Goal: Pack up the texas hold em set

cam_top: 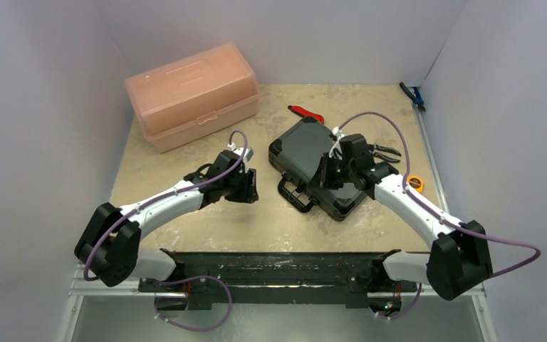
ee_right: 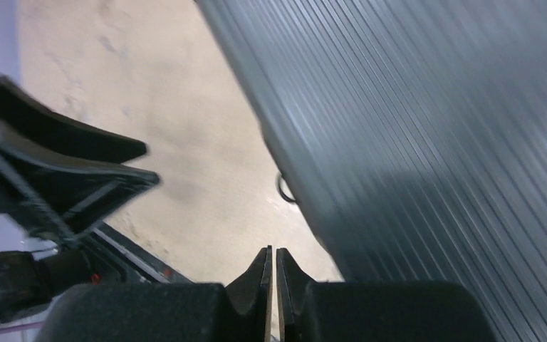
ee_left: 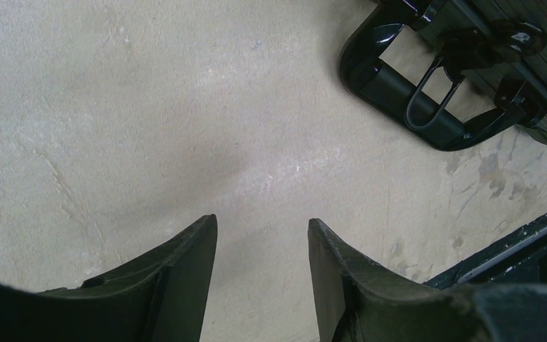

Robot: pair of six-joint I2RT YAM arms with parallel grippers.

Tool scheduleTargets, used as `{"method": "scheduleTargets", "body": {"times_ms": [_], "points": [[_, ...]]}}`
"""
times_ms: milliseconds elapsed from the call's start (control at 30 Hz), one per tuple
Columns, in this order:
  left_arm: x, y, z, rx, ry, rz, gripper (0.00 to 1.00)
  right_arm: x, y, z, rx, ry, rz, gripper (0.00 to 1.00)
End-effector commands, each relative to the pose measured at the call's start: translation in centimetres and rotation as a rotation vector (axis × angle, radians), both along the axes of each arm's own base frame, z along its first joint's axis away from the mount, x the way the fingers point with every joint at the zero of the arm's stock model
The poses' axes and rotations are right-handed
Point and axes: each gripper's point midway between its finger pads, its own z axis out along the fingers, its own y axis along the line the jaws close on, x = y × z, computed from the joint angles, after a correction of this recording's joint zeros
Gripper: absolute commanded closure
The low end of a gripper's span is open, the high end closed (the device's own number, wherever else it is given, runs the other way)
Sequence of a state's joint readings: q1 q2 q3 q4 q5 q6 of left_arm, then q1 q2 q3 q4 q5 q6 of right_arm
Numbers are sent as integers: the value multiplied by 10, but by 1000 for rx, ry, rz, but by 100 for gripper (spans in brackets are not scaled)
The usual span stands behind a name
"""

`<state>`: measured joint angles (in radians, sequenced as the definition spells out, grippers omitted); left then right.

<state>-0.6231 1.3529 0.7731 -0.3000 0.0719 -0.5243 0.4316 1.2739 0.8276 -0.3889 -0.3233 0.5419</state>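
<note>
Beige desk [cam_top: 206, 221] carries the closed case [cam_top: 300, 148] right of centre. Left gripper [ee_left: 262, 222] (spread, empty) hangs over bare desk beside the handle [ee_left: 389, 85]. Right arm bends over the lid [ee_right: 434, 128], its gripper [ee_right: 272, 260] pressed together.

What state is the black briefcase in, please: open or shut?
Shut: the briefcase lies flat, ribbed lid up, no foam showing. Whether it is latched: cannot tell.

You're looking at a beige, stone-mottled bench [cam_top: 271, 224], boxed in by plain pale walls [cam_top: 43, 85] on the left, back and right. Your left wrist view shows its surface scuffed, with light scratches and a few darker blotches. A metal rail [cam_top: 428, 146] runs along its right edge. The light is soft and even, and shadows are faint.
</note>
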Motion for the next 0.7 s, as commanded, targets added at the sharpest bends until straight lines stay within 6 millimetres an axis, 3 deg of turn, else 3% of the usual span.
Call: {"method": "scheduleTargets", "body": {"times_ms": [0,133,267,667], "points": [[14,-17,19,-60,-49,-5,51,32,8,73,48,-209,7,92],[13,-21,21,-61,-51,-16,51,39,10,74,36,-198,8,92],[12,-23,22,-64,-53,-18,52,47,2,62,-9,-178,-58,91],[11,-48,13,-100,-22,-55,55,40,-27,-20,-198,-37,-136,93]]}}
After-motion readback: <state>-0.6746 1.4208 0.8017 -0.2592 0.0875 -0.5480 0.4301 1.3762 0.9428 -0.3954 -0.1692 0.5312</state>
